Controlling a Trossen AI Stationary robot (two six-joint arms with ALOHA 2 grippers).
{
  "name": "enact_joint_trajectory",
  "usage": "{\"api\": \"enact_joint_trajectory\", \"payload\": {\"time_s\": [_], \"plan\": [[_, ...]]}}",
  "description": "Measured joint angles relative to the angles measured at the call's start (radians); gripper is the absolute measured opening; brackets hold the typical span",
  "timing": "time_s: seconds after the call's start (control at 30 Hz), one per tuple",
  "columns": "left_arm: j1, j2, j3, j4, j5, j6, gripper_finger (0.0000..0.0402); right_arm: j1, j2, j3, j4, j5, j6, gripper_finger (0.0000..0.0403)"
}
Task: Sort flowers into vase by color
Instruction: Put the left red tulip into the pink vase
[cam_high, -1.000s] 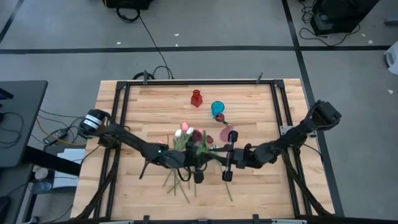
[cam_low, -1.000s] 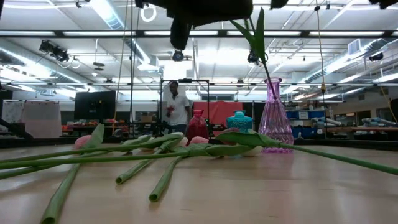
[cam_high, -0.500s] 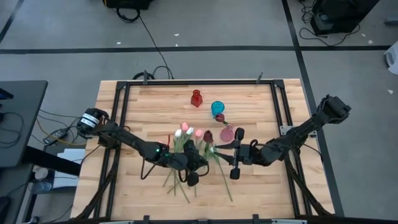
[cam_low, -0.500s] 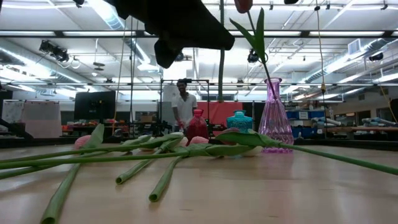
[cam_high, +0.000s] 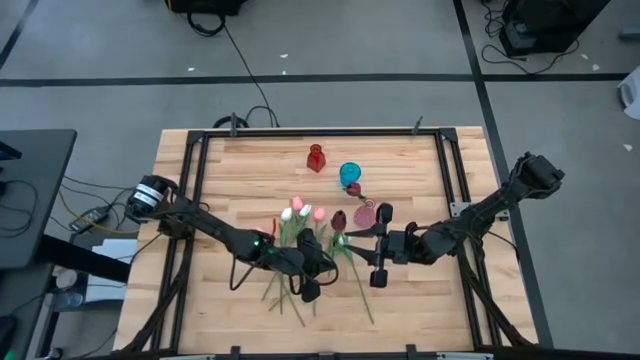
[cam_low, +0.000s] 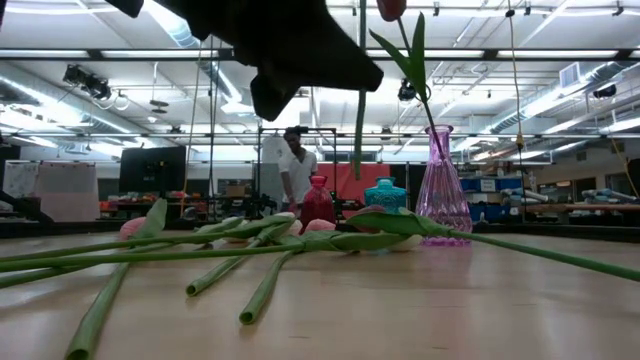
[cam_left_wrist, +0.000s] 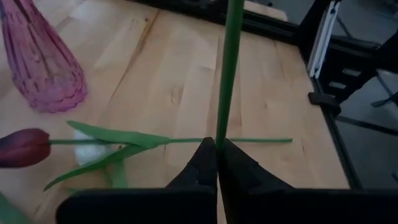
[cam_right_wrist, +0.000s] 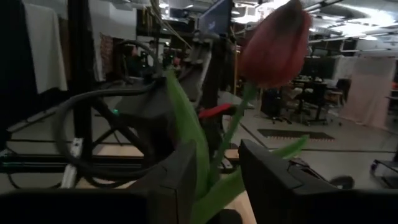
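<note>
Left pincer (cam_left_wrist: 217, 163) pinches a green stem (cam_left_wrist: 227, 74); right pincer (cam_right_wrist: 216, 169) is part open around a maroon tulip's stem

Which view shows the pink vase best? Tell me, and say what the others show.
The low view: the pink vase stands whole, upright, in profile. The high view shows it small from above; the left wrist view crops its neck; the right wrist view misses it.

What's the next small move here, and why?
Probably close the right hand on the stem of the held maroon tulip. The left hand is shut on its upright stem, the right hand sits part open at the stem just under the head, so once it closes the left can let go.
</note>
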Motion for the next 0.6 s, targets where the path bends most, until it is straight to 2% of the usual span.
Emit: {"api": "enact_joint_trajectory", "payload": {"time_s": [0.2,0.4,0.6], "plan": [[0.0,0.011,0.0,0.023,0.005,-0.009,0.0004,-0.035,0.0,0.0,0.003,-0.022,0.012,0.0139],[0.0,0.023,0.0,0.038,0.004,-0.024,0.0006,-0.069,0.0,0.0,0.001,-0.097,0.055,0.0139],[0.001,0.026,0.0,0.047,-0.005,-0.029,0.0007,-0.096,0.001,0.0,-0.006,-0.111,0.076,0.0139]]}}
